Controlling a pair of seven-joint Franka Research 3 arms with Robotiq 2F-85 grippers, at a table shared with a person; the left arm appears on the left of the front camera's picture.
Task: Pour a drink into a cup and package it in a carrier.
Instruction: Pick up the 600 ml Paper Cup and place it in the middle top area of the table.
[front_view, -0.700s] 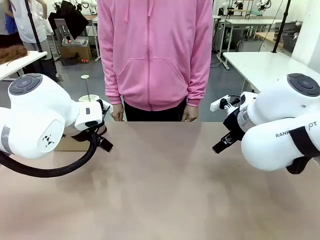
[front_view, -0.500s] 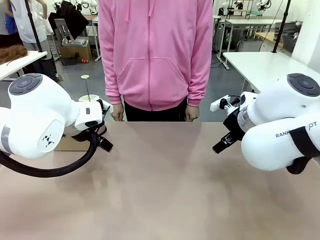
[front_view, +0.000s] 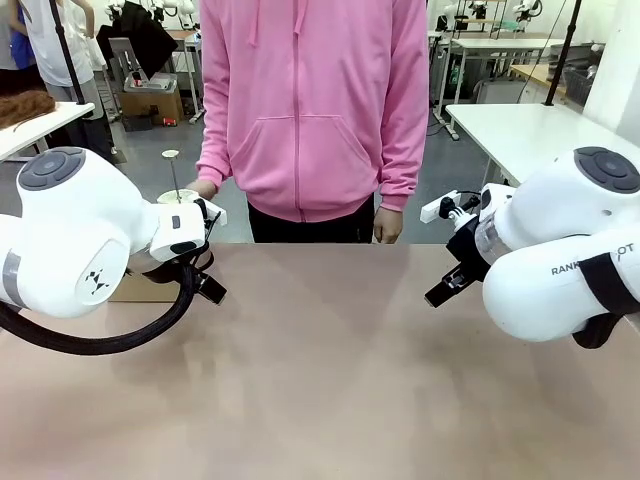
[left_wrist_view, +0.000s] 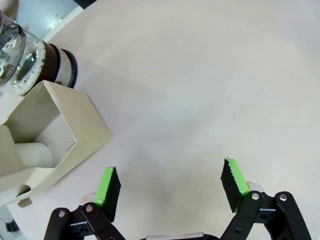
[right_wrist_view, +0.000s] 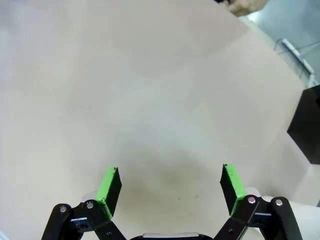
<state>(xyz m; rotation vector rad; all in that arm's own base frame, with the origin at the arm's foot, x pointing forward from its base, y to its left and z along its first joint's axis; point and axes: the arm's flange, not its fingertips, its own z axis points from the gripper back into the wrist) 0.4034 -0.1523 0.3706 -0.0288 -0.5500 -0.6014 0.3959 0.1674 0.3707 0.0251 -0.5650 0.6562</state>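
- Tan table (front_view: 320, 380): person's hand (front_view: 205, 188), left of frame, has risen off its edge, likely reaching for the jug (left_wrist_view: 22, 62).
- Left gripper (left_wrist_view: 170, 182) and right gripper (right_wrist_view: 170, 185) gape wide, empty.
- Carrier (left_wrist_view: 85, 117) sits beside the jug, upper left of the left wrist view.

A tan counter (front_view: 330, 380) stretches toward a person in a pink hoodie (front_view: 310, 110) standing at its far edge. A black box (right_wrist_view: 307, 125) shows by one counter edge. White tables (front_view: 510, 125) stand behind.

Front faces person (front_view: 310, 110), wrists overlook shared table (front_view: 330, 380)
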